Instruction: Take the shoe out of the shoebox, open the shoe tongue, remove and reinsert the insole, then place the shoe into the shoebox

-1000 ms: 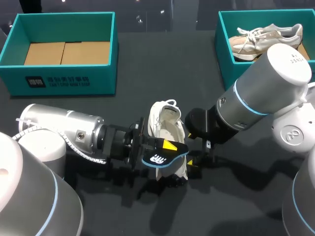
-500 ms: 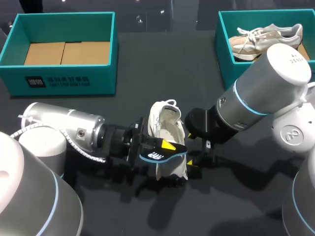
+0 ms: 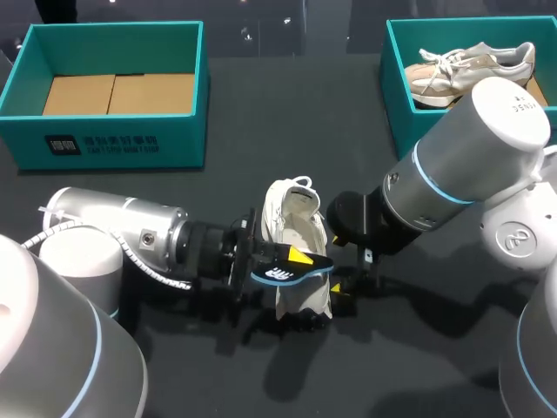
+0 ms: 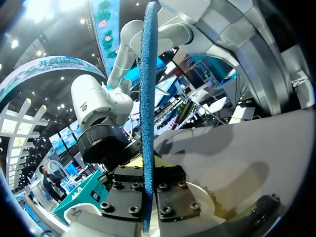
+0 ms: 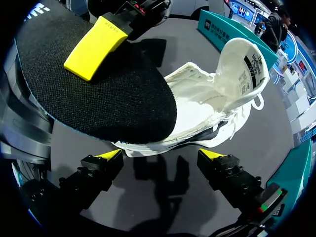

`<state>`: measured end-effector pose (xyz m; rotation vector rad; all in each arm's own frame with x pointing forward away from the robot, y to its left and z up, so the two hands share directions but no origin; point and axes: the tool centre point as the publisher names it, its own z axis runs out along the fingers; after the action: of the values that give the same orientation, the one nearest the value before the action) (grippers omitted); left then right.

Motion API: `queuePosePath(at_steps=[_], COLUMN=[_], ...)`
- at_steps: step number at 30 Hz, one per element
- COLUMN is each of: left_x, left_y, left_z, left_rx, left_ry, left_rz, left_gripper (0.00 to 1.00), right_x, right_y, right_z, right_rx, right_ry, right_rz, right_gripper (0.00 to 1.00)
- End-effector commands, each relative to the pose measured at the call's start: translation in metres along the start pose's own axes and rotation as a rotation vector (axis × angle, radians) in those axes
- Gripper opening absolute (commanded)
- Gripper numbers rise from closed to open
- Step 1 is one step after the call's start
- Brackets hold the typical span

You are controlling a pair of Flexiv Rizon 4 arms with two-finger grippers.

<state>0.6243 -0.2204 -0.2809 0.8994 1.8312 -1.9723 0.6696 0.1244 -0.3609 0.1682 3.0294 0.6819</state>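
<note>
My left gripper point(image 3: 294, 259) is clamped on the insole point(image 3: 277, 276), one finger on either face. It holds the insole (black, with a blue edge) tilted just over the heel end of the white shoe point(image 3: 296, 213). The shoe sits mid-table on the dark table point(image 3: 287, 113), its tongue standing up. My right gripper point(image 5: 163, 157) is low beside the shoe, jaws wide and gripping nothing. The left shoebox point(image 3: 104, 131) shows bare cardboard; the right shoebox point(image 3: 393, 96) holds a beige shoe point(image 3: 470, 65).
</note>
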Motion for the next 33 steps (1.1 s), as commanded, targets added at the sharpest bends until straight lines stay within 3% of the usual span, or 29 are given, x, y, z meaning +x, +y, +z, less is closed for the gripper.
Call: queuePosePath(at_steps=[1, 33], left_x=[0.001, 0.000], left_y=[-0.001, 0.023], left_z=[0.002, 0.005], left_rx=[-0.009, -0.127], left_ry=[-0.017, -0.166], left_rz=[0.006, -0.006], left_gripper=[0.00, 0.00], right_x=[0.001, 0.001], right_y=[0.000, 0.000], right_z=[0.001, 0.001], right_rx=[0.000, 0.000], right_ry=[-0.003, -0.003], right_rz=[0.000, 0.000], right_gripper=[1.00, 1.00])
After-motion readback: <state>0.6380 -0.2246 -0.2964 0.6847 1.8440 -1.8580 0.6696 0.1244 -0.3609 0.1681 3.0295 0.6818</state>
